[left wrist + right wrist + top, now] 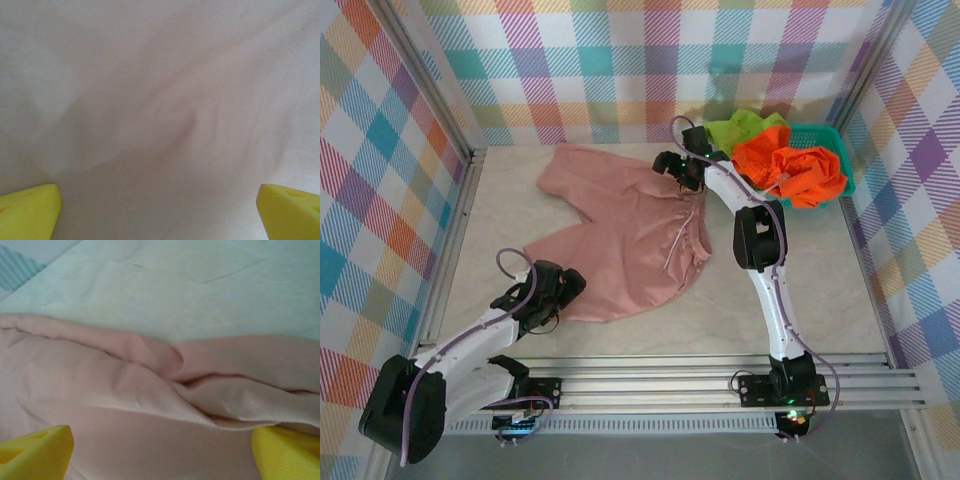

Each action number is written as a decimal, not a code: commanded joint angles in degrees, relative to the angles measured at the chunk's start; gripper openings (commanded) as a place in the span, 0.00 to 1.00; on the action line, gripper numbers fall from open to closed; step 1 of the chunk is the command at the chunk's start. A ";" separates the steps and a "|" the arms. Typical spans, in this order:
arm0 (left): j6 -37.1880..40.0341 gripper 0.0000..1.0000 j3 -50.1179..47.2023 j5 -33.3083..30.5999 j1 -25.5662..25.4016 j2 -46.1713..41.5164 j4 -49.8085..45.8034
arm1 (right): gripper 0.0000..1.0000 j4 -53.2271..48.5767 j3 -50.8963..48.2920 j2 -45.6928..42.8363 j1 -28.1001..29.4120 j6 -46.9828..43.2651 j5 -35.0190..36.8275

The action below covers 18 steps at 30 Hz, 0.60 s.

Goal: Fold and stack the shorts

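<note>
Over the pink shorts (pixel 620 240), left gripper (pixel 570 288) and right gripper (pixel 682 180) both gape wide (nothing grasped).

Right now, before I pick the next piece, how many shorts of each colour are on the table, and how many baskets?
pink shorts: 1, spread on the table
orange shorts: 1, in the basket
lime green shorts: 1, at the basket's left edge
teal basket: 1
Total: 4 things, 3 of them shorts
</note>
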 commanded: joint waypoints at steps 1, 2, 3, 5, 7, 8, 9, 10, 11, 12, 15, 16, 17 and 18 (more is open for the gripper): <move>-0.88 1.00 0.39 -2.65 -0.53 -3.86 -6.55 | 0.91 -4.47 3.09 1.20 0.20 1.10 3.19; -0.79 1.00 1.10 -3.19 -0.51 -5.39 -8.13 | 0.91 -4.74 3.16 1.33 0.03 1.40 3.37; -0.79 1.00 1.79 -3.64 -0.46 -6.64 -9.70 | 0.91 -5.04 3.21 1.46 0.09 1.51 3.41; -0.29 1.00 4.07 -5.37 -0.38 -10.11 -14.13 | 0.91 -5.79 3.62 1.33 0.05 1.46 3.58; 0.15 1.00 6.71 -7.22 -0.23 -12.87 -19.04 | 0.91 -5.99 4.19 0.70 0.12 0.97 2.64; 0.09 1.00 8.19 -8.18 0.06 -14.21 -21.76 | 0.91 -5.45 4.12 -0.13 0.20 0.76 1.46; 0.15 1.00 9.27 -8.70 0.31 -14.99 -23.77 | 0.91 -4.88 3.94 -1.00 0.40 0.60 0.25; 0.38 1.00 10.41 -8.93 0.89 -15.63 -25.60 | 0.92 -3.79 3.39 -2.41 0.70 0.15 -1.14; 0.82 1.00 11.27 -8.42 1.64 -15.84 -26.70 | 0.92 -2.38 2.32 -4.27 1.18 -0.40 -2.27; 1.01 1.00 11.76 -7.59 2.42 -15.74 -27.39 | 0.92 -1.00 1.01 -6.11 1.71 -0.85 -3.08; 1.41 1.00 11.83 -4.18 4.82 -13.64 -28.04 | 0.93 5.06 -5.18 -13.54 4.02 -2.69 -4.81; 1.41 1.00 11.54 -3.89 5.16 -12.66 -28.35 | 0.93 6.58 -7.17 -16.15 4.84 -3.54 -5.26; 1.28 1.00 11.23 -3.95 5.24 -11.70 -28.65 | 0.93 7.53 -8.93 -18.54 5.69 -4.54 -5.63; 1.12 1.00 10.91 -4.08 5.26 -10.95 -28.79 | 0.93 7.83 -10.40 -20.63 6.37 -5.37 -5.79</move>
